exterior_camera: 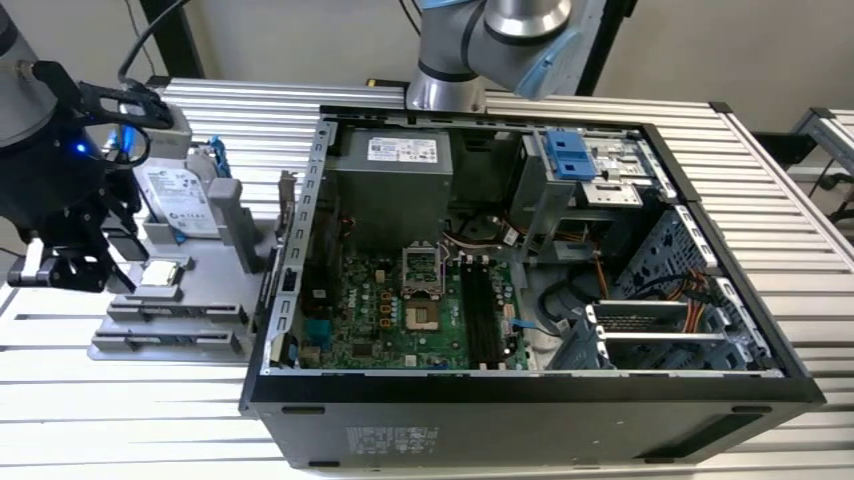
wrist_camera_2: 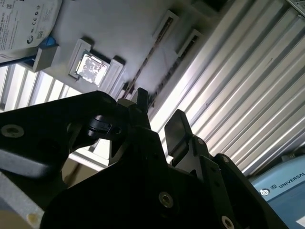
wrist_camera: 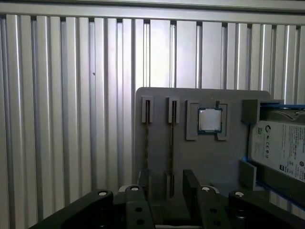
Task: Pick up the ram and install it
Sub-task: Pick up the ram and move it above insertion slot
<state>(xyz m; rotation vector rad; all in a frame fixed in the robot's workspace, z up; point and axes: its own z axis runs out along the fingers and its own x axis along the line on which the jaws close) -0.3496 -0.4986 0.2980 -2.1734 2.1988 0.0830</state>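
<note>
The ram (wrist_camera: 147, 143) is a thin dark stick standing on edge in a slot of the grey fixture plate (wrist_camera: 200, 162). A second such stick (wrist_camera: 171, 143) stands in the slot beside it. In the second wrist view the ram (wrist_camera_2: 145, 59) shows as a thin dark line. My gripper (exterior_camera: 78, 275) hangs at the exterior view's left of the fixture (exterior_camera: 200, 320), above the table. Its two black fingers (wrist_camera: 190, 183) stand apart with nothing between them. In both wrist views the gripper (wrist_camera_2: 159, 119) (wrist_camera: 167, 183) is short of the sticks and touches neither.
A silver processor chip (wrist_camera: 208, 119) and a hard drive (wrist_camera: 281, 148) in a blue frame share the fixture. The open computer case (exterior_camera: 534, 385) lies at centre; its motherboard has long dark memory slots (exterior_camera: 487, 315). A second arm's base (exterior_camera: 447, 90) stands behind the case on the ribbed table (exterior_camera: 801, 200).
</note>
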